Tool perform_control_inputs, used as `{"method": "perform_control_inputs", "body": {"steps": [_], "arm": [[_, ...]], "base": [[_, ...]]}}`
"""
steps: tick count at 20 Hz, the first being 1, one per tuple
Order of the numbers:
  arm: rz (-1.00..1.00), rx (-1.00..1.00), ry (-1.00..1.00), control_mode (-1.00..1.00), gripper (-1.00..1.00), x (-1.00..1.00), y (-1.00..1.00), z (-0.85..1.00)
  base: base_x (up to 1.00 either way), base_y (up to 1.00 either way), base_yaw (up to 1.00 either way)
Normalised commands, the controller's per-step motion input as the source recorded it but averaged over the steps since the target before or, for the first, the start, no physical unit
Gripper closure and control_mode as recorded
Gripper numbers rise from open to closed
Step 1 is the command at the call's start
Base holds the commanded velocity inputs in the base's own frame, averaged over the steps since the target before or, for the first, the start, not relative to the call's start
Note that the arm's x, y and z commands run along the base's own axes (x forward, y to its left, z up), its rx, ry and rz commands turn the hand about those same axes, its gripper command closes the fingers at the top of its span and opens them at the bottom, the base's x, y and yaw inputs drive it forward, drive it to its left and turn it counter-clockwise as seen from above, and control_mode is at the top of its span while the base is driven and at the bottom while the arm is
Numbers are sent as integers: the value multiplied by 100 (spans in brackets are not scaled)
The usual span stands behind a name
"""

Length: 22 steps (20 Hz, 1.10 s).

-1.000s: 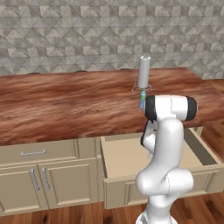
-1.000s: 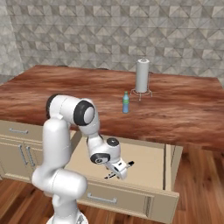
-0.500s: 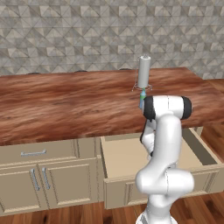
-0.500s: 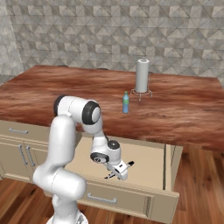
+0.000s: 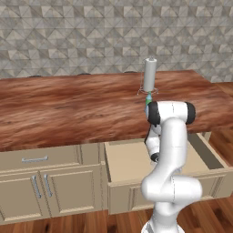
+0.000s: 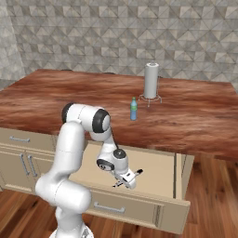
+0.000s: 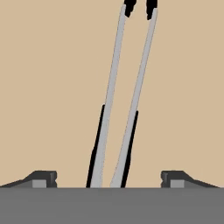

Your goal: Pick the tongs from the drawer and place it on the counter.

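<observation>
Tongs (image 7: 122,100) lie flat on the drawer (image 6: 158,169) floor, both arms running between the fingertips (image 7: 43,178). Gripper (image 6: 126,179) stands wide, straddling them, nothing held. Close squarely across both arms, then lift straight before moving to the desk (image 6: 195,121).

The white arm rises from its base, bends sharply at a dark-jointed elbow at its highest point, then folds forward and down. Its wrist is turned so the tool (image 6: 131,179) points steeply downward, low and ahead of the base. In the hand view the tool (image 7: 109,178) has its two dark fingertips (image 7: 43,178) standing wide apart, with nothing pinched between them.
</observation>
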Motion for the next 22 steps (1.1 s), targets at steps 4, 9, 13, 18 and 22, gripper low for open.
{"method": "perform_control_inputs", "body": {"steps": [4, 9, 13, 18, 22], "arm": [[0, 0, 0, -100, -100, 27, 0, -23], [0, 5, 1, -100, 100, 11, 0, -41], [0, 12, 5, -100, 100, -1, 0, -48], [0, 16, 4, -100, 100, -11, 0, -43], [0, 21, 3, -100, 100, -14, 0, -32]], "base": [[0, 0, 0], [0, 0, 0], [0, 0, 0], [0, 0, 0], [0, 0, 0]]}}
